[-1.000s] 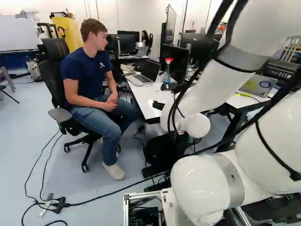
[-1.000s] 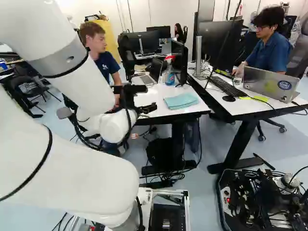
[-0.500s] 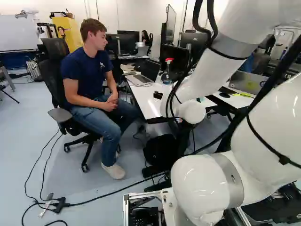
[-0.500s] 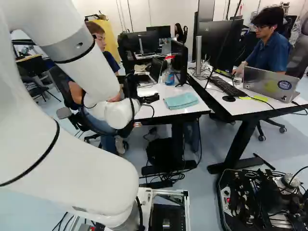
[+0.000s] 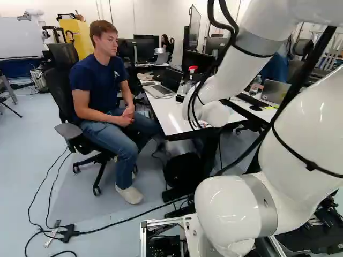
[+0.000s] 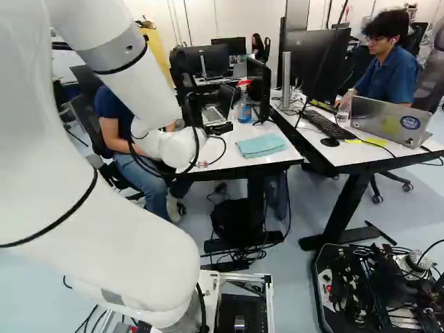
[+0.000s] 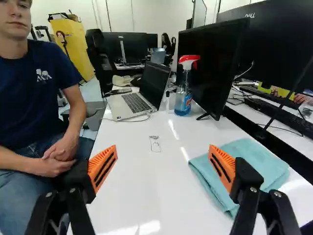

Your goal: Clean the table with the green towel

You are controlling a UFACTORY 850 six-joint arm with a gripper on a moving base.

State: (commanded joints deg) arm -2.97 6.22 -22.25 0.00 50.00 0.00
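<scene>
In the right base view, the white arm point(image 6: 132, 76) is reaching farther ahead than before, its black gripper point(image 6: 218, 128) showing small over the table point(image 6: 243, 132); the folded green towel point(image 6: 261, 145) is lying unmoved toward four o'clock of it. In the left base view, the arm is hiding the towel. In the wrist view, the fingers are standing wide apart, gripping nothing; with twelve straight ahead, the towel is lying at two o'clock, one finger partly covering it.
</scene>
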